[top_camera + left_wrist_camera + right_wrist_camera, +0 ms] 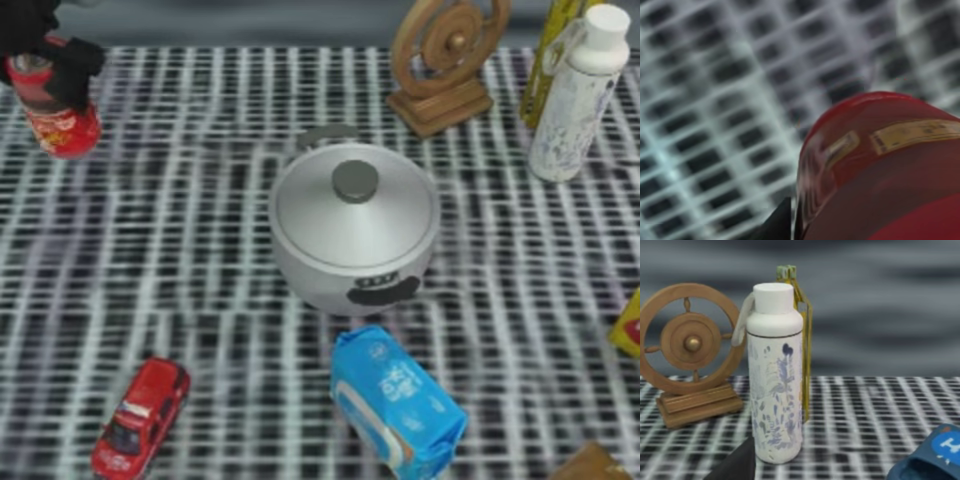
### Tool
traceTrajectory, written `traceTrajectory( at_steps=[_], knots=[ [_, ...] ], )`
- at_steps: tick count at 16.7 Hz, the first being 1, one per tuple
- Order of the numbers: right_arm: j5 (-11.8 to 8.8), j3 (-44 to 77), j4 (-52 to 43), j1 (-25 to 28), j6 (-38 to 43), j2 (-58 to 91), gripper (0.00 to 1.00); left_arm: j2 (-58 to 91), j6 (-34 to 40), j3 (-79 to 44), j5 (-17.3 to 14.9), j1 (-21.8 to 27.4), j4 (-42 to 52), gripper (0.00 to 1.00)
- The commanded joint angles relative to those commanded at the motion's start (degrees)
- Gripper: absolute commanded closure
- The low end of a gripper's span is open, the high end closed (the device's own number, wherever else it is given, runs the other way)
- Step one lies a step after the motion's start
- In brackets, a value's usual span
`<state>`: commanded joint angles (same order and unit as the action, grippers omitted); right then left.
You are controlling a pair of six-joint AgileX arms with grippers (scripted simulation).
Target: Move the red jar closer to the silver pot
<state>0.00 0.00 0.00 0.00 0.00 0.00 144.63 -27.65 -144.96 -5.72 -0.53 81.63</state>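
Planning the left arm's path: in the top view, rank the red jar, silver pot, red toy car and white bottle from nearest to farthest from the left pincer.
1. red jar, far left, at the left pincer
2. silver pot, centre
3. red toy car, near left
4. white bottle, far right

Pot and car are fairly close to call.

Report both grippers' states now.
Left gripper: closed on the red jar, at the table's far left.
Right gripper: not in the top view; empty in its wrist view.

Sim tabletop, checkered cloth, misc props
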Motion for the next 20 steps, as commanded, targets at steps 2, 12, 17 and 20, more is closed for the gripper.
traceTrajectory(
  at_steps=[2, 12, 17, 20],
  knots=[
    [0.0, 0.0, 0.0, 0.0, 0.0, 0.0, 0.00, -6.6, 0.0, 10.7, 0.1, -0.2, -2.8, 1.00],
    [0.0, 0.0, 0.0, 0.0, 0.0, 0.0, 0.00, -24.0, -0.1, 33.8, 0.3, -0.8, -10.5, 1.00],
    [0.0, 0.0, 0.0, 0.0, 0.0, 0.0, 0.00, -24.2, 1.8, 34.6, 0.8, 0.5, -11.3, 1.00],
    [0.0, 0.0, 0.0, 0.0, 0.0, 0.0, 0.00, -25.2, 9.1, 37.8, 2.4, 3.9, -13.9, 1.00]
  ],
)
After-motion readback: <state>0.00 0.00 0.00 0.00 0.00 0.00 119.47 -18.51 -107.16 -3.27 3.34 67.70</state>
